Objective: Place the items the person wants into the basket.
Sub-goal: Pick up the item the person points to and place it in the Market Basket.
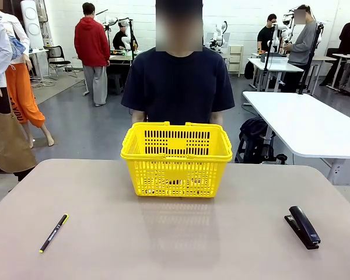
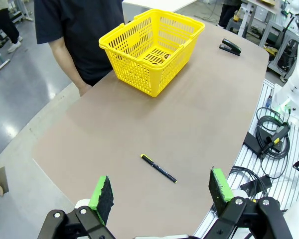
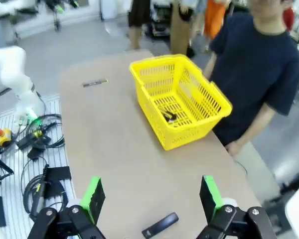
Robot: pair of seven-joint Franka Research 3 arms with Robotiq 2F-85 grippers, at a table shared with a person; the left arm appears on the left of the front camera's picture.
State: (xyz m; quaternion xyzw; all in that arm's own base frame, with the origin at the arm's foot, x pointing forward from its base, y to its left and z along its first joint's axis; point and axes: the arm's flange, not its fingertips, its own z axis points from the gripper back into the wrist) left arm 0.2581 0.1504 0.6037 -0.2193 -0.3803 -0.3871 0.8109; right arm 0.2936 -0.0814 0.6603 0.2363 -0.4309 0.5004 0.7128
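The yellow basket (image 1: 176,158) stands at the far middle of the table, right in front of the person (image 1: 178,81) in a dark navy T-shirt. Some dark and yellow items (image 3: 168,115) lie on the basket's floor (image 2: 155,56); I cannot tell them apart. My left gripper (image 2: 161,193) hangs open high above the table's near left part, with nothing between its green pads. My right gripper (image 3: 150,195) is open too, high above the near right part, looking down at the basket (image 3: 178,99).
A thin black pen with a yellow tip (image 1: 53,233) lies at the near left (image 2: 158,168). A black stapler (image 1: 304,226) rests at the near right (image 3: 160,225). Cables lie on the rack beside the table (image 2: 269,144). Other people and tables are far behind.
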